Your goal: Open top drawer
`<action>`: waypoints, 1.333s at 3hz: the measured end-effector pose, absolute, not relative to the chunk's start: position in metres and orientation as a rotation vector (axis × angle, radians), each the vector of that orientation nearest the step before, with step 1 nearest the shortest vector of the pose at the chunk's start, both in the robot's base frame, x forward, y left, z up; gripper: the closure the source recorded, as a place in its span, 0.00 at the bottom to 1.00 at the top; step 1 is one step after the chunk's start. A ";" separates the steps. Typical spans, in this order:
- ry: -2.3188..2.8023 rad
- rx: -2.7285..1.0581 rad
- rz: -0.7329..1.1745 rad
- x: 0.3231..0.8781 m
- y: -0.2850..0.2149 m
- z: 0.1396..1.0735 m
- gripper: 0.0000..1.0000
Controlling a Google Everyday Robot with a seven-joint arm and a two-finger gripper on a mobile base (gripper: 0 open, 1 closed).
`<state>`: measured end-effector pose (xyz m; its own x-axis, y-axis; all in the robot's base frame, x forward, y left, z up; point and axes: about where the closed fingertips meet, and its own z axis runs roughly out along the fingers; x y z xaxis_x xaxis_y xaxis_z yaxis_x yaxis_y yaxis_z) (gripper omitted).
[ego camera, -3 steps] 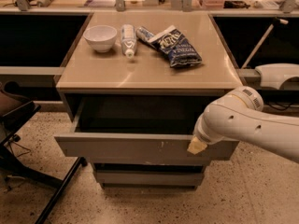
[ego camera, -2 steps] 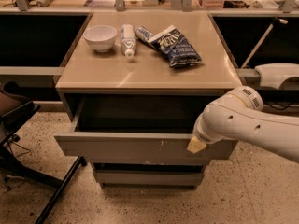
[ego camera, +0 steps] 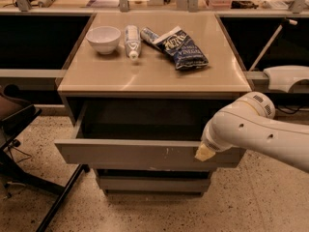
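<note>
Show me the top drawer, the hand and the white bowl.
top drawer (ego camera: 125,153), camera view, bare grey front.
hand (ego camera: 204,152), camera view, cream tip at drawer's right end.
white bowl (ego camera: 103,38), camera view, outer wall.

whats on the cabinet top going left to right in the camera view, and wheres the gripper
bowl → tube → chip bag. The gripper is lower down, at the right end of the front of the top drawer, which stands pulled out.
</note>
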<state>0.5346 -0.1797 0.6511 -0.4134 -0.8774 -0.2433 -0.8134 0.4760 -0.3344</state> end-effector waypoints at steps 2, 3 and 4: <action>2.331 -1.427 -0.240 0.524 -0.183 0.652 1.00; 2.323 -1.435 -0.248 0.514 -0.188 0.653 1.00; 2.323 -1.435 -0.248 0.514 -0.186 0.653 1.00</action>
